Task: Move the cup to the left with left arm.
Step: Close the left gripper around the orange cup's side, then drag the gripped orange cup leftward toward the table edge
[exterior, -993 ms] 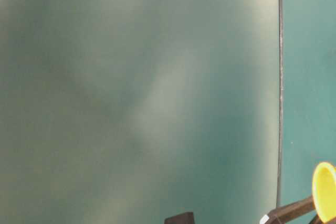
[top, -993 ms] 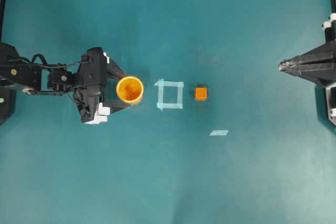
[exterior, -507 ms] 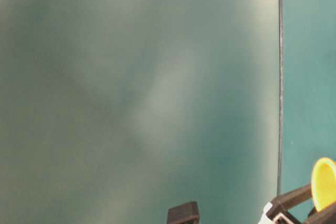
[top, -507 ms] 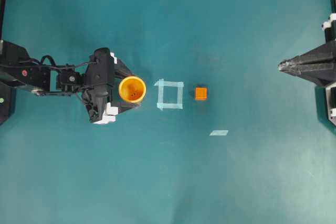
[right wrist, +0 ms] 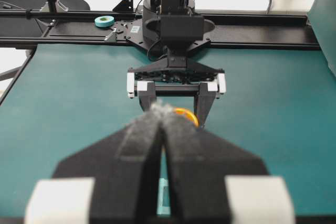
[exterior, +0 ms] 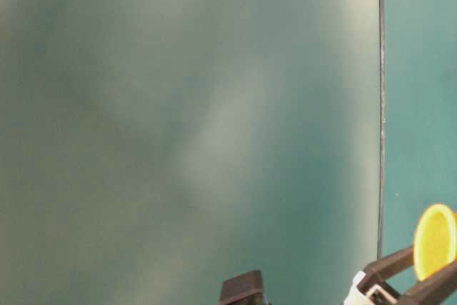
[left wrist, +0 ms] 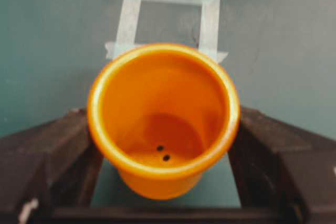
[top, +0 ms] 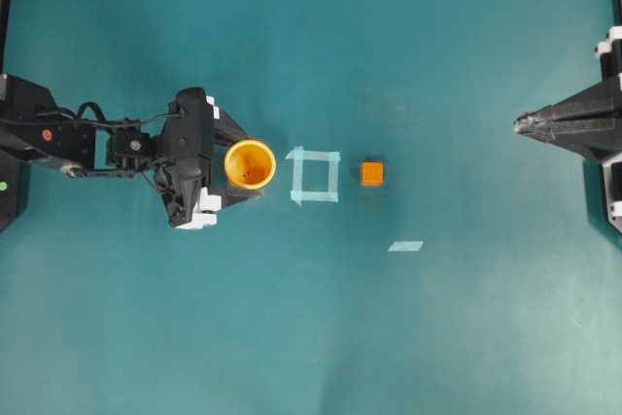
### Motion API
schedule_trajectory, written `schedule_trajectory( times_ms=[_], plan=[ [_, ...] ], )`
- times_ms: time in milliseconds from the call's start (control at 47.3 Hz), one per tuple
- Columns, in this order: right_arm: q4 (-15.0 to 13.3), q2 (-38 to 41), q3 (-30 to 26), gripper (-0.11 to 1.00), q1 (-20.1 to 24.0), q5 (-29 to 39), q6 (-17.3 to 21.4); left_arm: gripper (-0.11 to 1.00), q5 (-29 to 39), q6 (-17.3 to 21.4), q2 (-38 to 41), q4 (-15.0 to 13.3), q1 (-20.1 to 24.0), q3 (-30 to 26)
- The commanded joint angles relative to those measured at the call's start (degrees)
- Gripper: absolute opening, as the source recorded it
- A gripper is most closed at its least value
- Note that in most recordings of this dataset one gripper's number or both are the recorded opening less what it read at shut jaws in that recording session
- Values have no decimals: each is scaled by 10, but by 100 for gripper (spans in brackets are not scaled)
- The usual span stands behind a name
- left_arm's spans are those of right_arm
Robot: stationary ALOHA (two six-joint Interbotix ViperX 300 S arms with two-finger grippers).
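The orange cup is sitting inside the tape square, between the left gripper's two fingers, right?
Not inside. The overhead view shows the cup just left of the tape square, outside it. It does sit between the left gripper's two fingers.

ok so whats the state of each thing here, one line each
cup: upright, empty, between the left gripper's fingers
left gripper: jaws around the cup, contact unclear
right gripper: shut, holding nothing, far from the cup
orange cube: on the table, untouched
tape square: nothing inside it
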Motion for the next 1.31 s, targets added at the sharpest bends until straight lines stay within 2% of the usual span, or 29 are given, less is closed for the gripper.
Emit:
schedule_trajectory(
  times_ms=[0, 317, 486, 1056, 1289],
  plan=[
    [1, 4, -18, 0, 1, -2, 1, 69, -5, 1, -25, 2, 1, -3],
    [0, 4, -19, 0, 1, -2, 1, 69, -40, -2, -45, 1, 0, 33],
    [0, 4, -22, 0, 1, -2, 1, 63, -69, -2, -65, 1, 0, 64],
    [4, 4, -26, 0, -1, 7, 2, 63, -71, -3, -174, 0, 0, 171],
    [6, 4, -29, 0, -2, 8, 3, 63, -71, -25, -230, 0, 0, 220]
  ],
)
